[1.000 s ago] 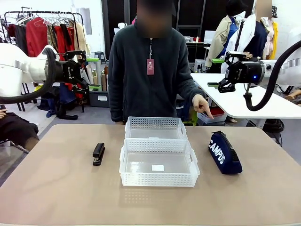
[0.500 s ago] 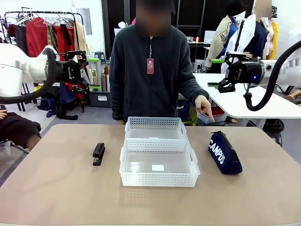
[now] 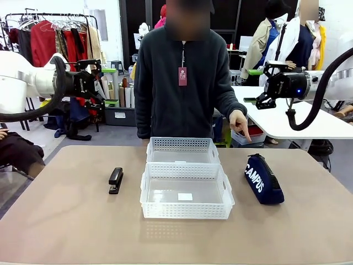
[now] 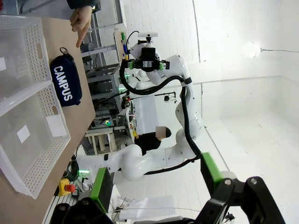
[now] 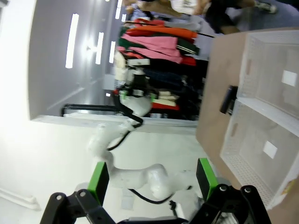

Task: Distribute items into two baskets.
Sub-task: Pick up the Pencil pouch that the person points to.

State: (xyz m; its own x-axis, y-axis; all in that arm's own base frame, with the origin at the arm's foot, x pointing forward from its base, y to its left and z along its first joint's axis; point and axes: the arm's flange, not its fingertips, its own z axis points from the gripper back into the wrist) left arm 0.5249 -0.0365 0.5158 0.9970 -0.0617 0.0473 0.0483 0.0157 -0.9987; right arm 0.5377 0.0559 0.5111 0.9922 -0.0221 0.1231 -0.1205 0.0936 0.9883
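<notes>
Front view across the table [image 3: 66, 232] toward the person [image 3: 182, 99], wrist views raised, rolled sideways, all sharing the baskets [image 3: 186, 210]

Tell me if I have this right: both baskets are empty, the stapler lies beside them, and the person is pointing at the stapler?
Not quite. The front view shows the person's hand pointing down toward the navy CAMPUS pouch, not the stapler. The rest holds: the near basket and the far basket are empty, and the stapler lies beside them.
</notes>
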